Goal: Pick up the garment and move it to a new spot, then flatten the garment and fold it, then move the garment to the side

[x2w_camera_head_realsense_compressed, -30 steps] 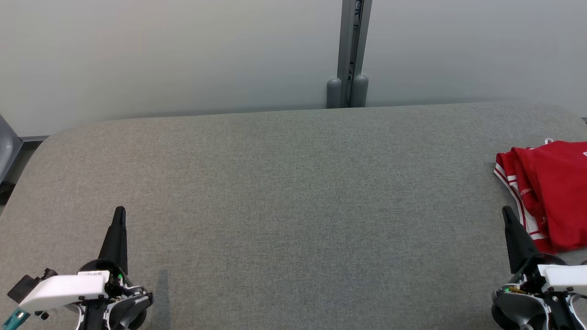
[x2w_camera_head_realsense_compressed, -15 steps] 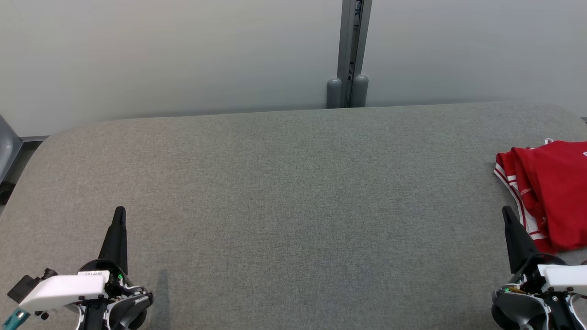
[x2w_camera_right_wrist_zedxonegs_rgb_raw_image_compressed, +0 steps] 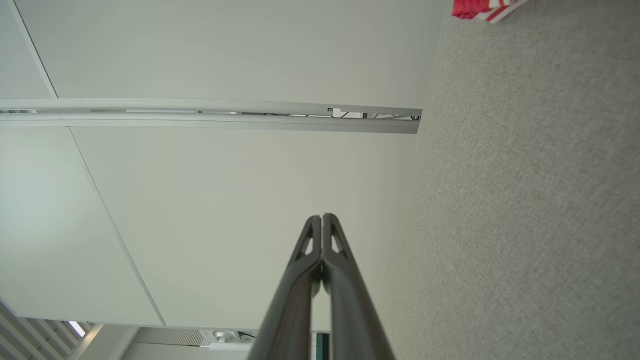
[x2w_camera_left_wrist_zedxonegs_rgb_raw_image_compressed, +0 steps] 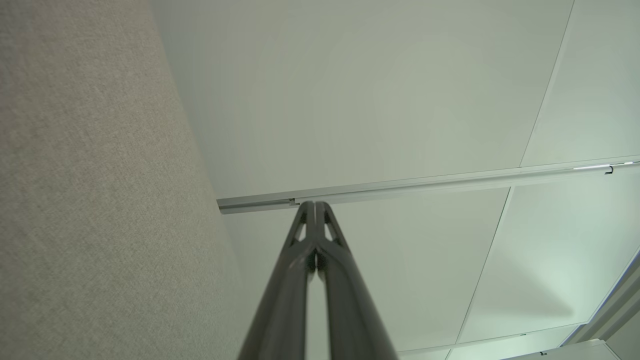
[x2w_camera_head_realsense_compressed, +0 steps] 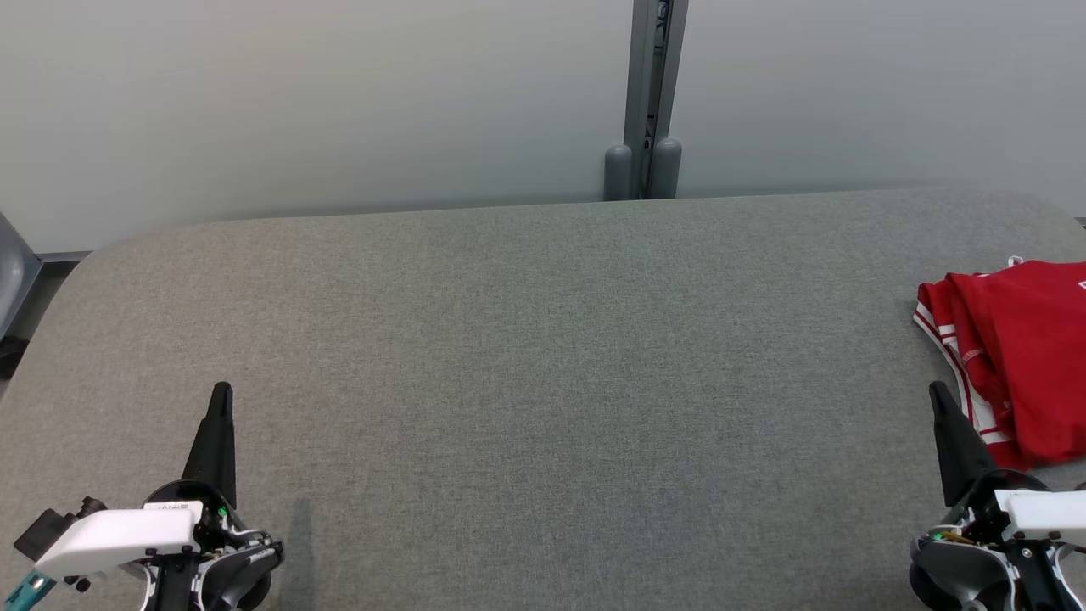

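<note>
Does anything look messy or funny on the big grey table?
Just the red garment: it lies bunched in rumpled folds at the right edge of the table, near the shut right gripper, with its white-striped trim poking out. Nothing else looks odd.

Tabletop: grey woven fabric cover, rounded far corners at 10 and 2 o'clock. Wall: pale matte panels, evenly lit. A grey vertical post at 12 o'clock divides the wall. 2 rounded grey caps stand at its base, behind the tabletop's far edge. A horizontal seam crosses the wall panels.
</note>
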You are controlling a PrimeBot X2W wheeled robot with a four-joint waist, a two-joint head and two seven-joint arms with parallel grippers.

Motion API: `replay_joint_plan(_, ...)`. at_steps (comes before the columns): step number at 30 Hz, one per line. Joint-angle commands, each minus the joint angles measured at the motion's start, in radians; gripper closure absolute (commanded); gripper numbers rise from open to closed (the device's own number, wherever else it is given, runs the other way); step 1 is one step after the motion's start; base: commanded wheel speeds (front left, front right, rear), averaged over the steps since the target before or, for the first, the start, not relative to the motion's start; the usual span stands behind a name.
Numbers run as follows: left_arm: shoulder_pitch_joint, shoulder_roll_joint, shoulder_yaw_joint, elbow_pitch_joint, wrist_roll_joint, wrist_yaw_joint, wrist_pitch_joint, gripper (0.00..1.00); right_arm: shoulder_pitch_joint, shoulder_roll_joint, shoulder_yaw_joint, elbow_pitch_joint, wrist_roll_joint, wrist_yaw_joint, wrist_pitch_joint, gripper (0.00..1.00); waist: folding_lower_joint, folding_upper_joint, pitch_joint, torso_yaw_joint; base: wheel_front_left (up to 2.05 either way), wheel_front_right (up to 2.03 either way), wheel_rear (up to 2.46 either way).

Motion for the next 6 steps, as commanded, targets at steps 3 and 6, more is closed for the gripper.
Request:
replay_joint_plan(3,-0.015,0.002,0.004,0.001,0.003,-0.004,0.003,1.00,-0.005,-0.008,-0.001,0.002,0.003,0.001,0.001,1.00,0.0000,0.0000,0.000,0.000,0.00,0.00,0.00)
replay_joint_plan(6,-0.015,0.002,0.004,0.001,0.003,-0.004,0.003,1.00,-0.005,-0.008,-0.001,0.002,0.003,0.001,0.001,1.00,0.0000,0.0000,0.000,0.000,0.00,0.00,0.00)
